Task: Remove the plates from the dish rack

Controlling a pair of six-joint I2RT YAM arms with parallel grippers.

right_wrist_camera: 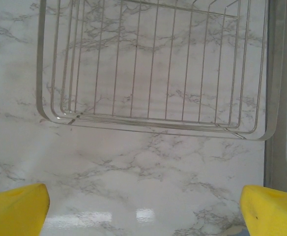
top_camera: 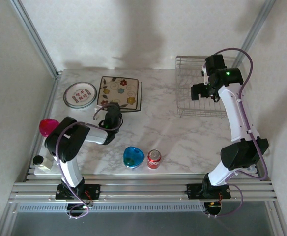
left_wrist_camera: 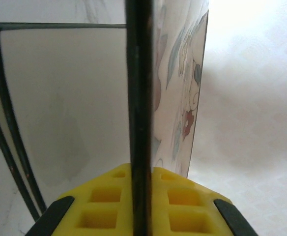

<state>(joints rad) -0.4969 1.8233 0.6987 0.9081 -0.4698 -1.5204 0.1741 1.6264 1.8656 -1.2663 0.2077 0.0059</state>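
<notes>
A round white plate with red marks (top_camera: 79, 94) lies at the back left of the table. Beside it lie the square cream plates with flowers (top_camera: 119, 92). My left gripper (top_camera: 111, 111) is at their near edge, shut on the dark rim (left_wrist_camera: 138, 98) of one square plate between its yellow pads (left_wrist_camera: 185, 206). That plate's flowered face (left_wrist_camera: 183, 98) runs away to the right. The wire dish rack (top_camera: 198, 93) stands at the back right with nothing in it. My right gripper (top_camera: 200, 91) hovers over its near side, open, with the rack's front wires (right_wrist_camera: 153, 123) ahead of its fingertips (right_wrist_camera: 15, 209).
A blue bowl (top_camera: 133, 157) and a red can (top_camera: 154, 159) stand near the front middle. At the left edge sit a pink bowl (top_camera: 47, 127) and a small jar (top_camera: 41, 161). Metal frame posts (top_camera: 35, 39) rise at the back corners.
</notes>
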